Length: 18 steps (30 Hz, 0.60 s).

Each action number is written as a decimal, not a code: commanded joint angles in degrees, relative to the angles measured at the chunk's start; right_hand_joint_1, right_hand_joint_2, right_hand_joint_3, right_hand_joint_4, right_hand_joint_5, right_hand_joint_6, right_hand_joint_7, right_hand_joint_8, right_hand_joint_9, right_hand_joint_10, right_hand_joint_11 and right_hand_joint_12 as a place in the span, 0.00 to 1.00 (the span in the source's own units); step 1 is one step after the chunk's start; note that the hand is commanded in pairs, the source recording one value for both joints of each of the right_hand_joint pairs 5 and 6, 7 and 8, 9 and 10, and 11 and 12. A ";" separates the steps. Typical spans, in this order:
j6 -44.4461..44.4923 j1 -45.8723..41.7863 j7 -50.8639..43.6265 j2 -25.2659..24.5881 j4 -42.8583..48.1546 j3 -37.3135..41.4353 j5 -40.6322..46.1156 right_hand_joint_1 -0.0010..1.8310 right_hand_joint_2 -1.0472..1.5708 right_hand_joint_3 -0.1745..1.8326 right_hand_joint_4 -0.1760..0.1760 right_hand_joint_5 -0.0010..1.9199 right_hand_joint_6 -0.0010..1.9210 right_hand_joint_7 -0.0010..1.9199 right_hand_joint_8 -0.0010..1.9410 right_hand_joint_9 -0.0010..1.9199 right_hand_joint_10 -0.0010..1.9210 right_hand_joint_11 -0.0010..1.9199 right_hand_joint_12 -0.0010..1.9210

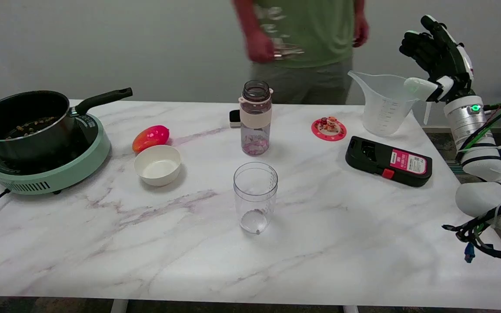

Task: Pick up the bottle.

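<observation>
Right hand point(439, 54) (fingers loosely spread, holding nothing) hangs well right of the bottle point(255, 118).

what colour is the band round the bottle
Pale pink or beige, around the bottle below its neck; head view.

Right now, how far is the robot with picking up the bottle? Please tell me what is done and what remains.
Nothing looks done: the bottle stands upright on the table, untouched, with no lid on. The right hand is raised in the air at the table's right edge, above the measuring jug, holding nothing. What is left is the whole job: reach across to the bottle, grip it and lift it.
</observation>
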 commanded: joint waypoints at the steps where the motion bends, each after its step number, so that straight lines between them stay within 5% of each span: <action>1: 3.08 1.88 7.92 0.97 -8.80 0.77 -6.12 0.69 0.15 0.72 0.50 0.13 0.13 0.25 0.24 0.27 0.27 0.25 0.25; 18: 6.44 -1.15 14.71 -0.07 -8.48 0.85 -6.11 0.68 0.11 0.69 0.50 0.09 0.09 0.24 0.24 0.27 0.27 0.27 0.27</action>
